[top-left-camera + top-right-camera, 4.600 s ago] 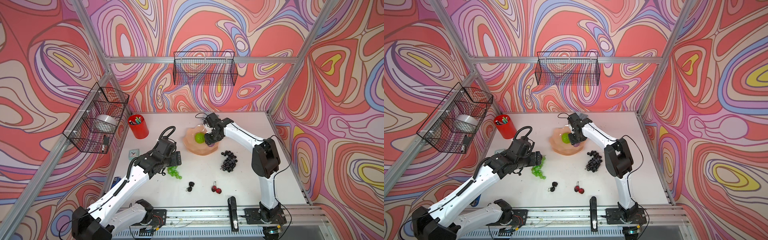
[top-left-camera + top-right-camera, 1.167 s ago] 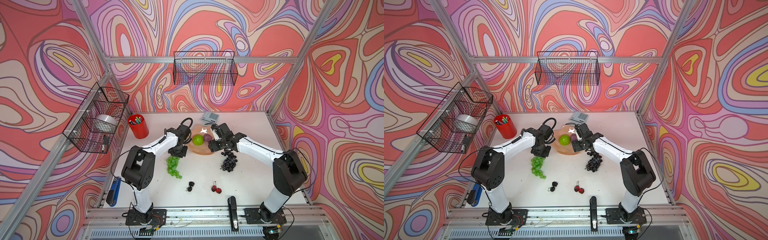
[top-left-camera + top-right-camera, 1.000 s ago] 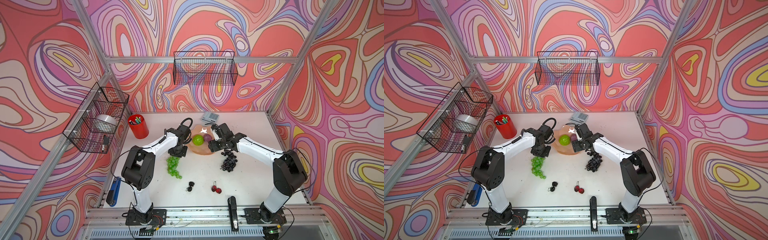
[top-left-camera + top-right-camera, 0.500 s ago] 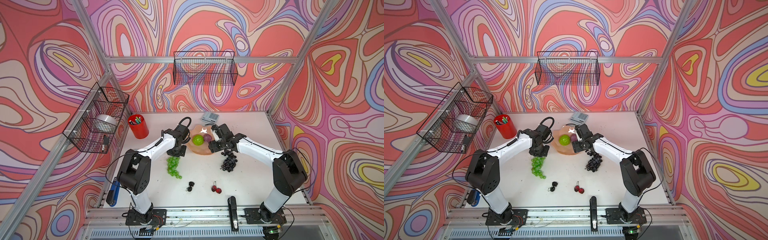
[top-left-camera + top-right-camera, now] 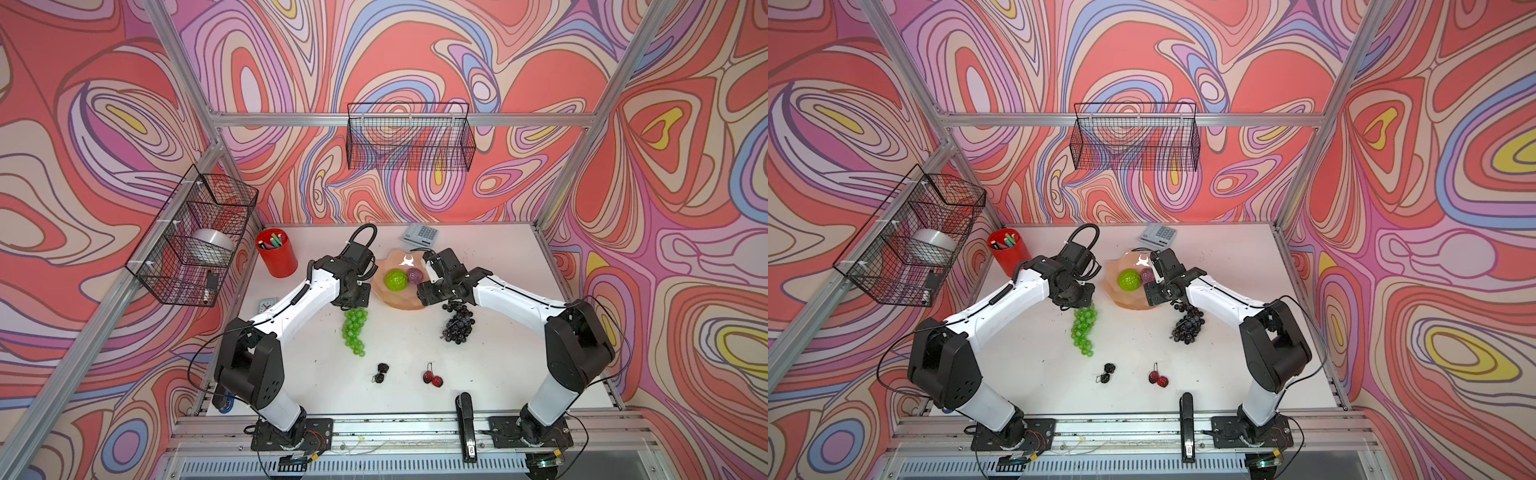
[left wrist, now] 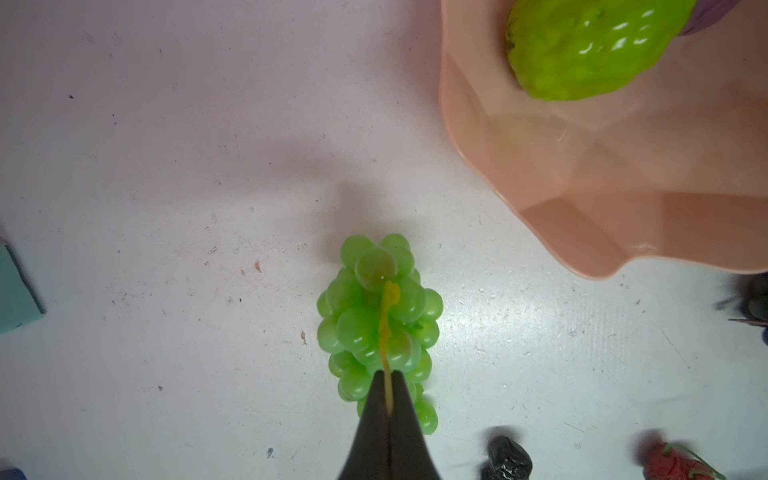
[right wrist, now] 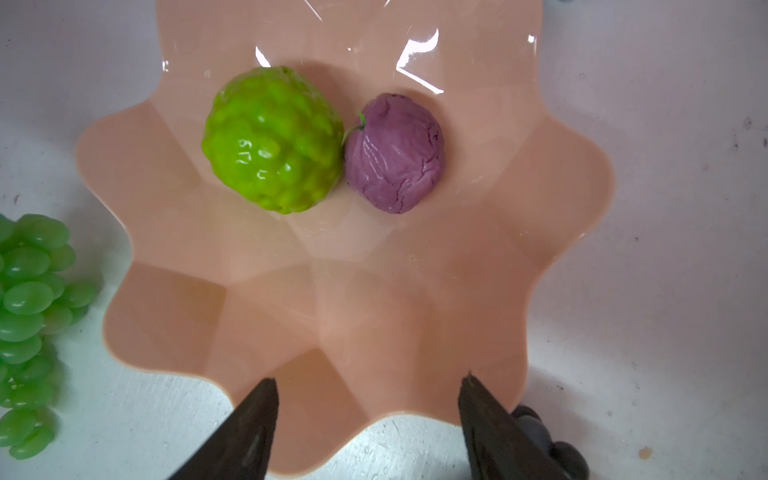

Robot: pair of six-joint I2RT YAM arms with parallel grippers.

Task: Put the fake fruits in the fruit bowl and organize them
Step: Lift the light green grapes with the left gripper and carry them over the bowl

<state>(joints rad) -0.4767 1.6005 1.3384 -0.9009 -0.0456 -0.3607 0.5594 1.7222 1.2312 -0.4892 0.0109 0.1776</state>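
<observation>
Left claw: the left gripper [image 6: 388, 376] is pressed together on the thin yellow stem of the green grape bunch [image 5: 354, 328].
Bunch position: it hangs by its stem from the left gripper at 7 o'clock of the fruit bowl [image 7: 561, 187], apart from the rim. I cannot tell whether all of it is lifted.
Right claw: the right gripper [image 7: 369, 378] is spread and empty over the bowl's 4 o'clock rim.
In bowl: the bumpy lime-green ball [image 7: 272, 139] touches the bumpy purple ball [image 7: 395, 151], at its 9 o'clock in both top views.
Still out: the dark purple grape bunch [image 5: 457, 324] is at the bowl's 4 o'clock, the black cherry pair [image 5: 380, 372] at 6 and the red cherry pair [image 5: 432, 377] at 5.
Risk, slip: the glossy stem is a narrow hold, so the heavy bunch may pull free on the lift.
Risk, swing: a dangling bunch could catch the scalloped rim and shove the light bowl, or knock the balls apart.
Risk, crowding: both arms meet at the bowl, so the right claw may block the drop.
Change, several seconds: the right claw was down inside the bowl at the purple ball, beside the lime ball. The claw has since backed out to the rim.
Change, left arm: its elbow stood far out, and now it is drawn in.
Change, green bunch: it has been pulled up by its stem.
</observation>
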